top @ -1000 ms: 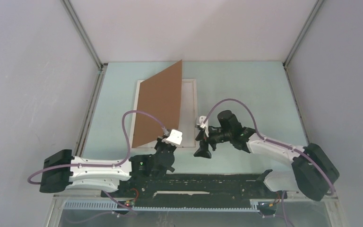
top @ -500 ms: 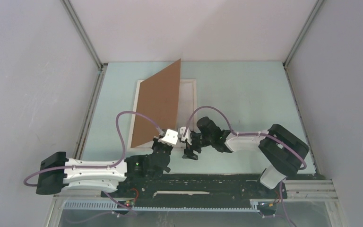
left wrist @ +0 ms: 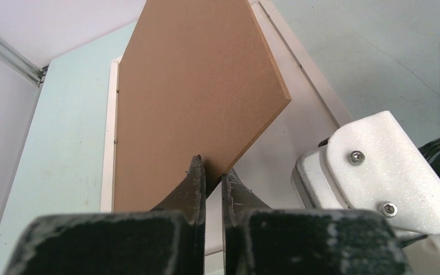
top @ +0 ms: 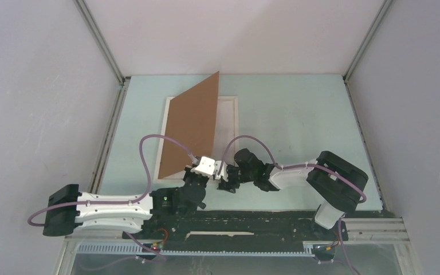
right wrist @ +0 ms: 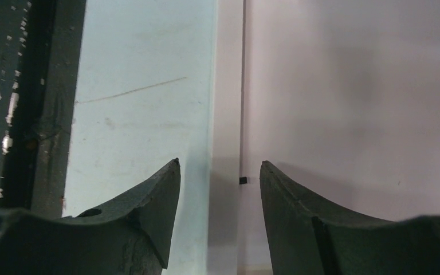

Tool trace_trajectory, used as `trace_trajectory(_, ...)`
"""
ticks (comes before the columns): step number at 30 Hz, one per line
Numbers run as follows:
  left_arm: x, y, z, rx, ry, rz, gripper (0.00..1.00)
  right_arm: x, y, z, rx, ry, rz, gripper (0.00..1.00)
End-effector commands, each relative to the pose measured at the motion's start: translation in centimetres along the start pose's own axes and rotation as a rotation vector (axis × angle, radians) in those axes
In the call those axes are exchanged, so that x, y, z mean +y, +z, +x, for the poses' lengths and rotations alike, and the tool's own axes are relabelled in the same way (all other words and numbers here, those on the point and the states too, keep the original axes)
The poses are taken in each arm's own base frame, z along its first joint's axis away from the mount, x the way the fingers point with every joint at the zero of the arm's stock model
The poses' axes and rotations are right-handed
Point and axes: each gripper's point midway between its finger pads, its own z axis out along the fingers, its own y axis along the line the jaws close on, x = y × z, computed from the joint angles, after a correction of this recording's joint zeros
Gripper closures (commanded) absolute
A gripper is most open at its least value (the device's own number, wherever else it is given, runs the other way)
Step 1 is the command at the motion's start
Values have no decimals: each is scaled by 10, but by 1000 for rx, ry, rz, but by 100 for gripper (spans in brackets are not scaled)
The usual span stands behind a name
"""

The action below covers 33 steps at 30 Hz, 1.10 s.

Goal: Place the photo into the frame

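Lit brightly and evenly from overhead, softly diffused. Sharp across the top view, with faint shade under the tilted board (top: 192, 123) on the table (top: 298, 109). Darkened by soft grey shadow between the fingers of the right end effector (right wrist: 219, 166); blurred and grainy along the near bottom edge in both wrist views.
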Motion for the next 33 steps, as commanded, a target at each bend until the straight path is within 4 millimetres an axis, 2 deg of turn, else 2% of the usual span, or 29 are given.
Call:
trace_trajectory(1, 4, 1, 5, 3, -119, -40, 100, -11, 4, 1, -13, -61, 64, 38)
trace_trajectory(9, 3, 1, 5, 6, -116, -42, 100, -10, 0, 12, 1, -60, 74, 45)
trace_trajectory(16, 3, 1, 6, 9, -105, -46, 100, -3, 3, 13, 9, -75, 64, 57)
trace_trajectory(23, 4, 1, 6, 9, -105, -48, 100, 1, 4, 15, 15, -76, 51, 76)
trace_trajectory(27, 3, 1, 6, 10, -108, -48, 100, 3, 3, 19, 35, -80, 47, 100)
trace_trajectory(33, 3, 1, 7, 13, -107, -50, 100, 17, 2, 25, 57, -167, 18, 100)
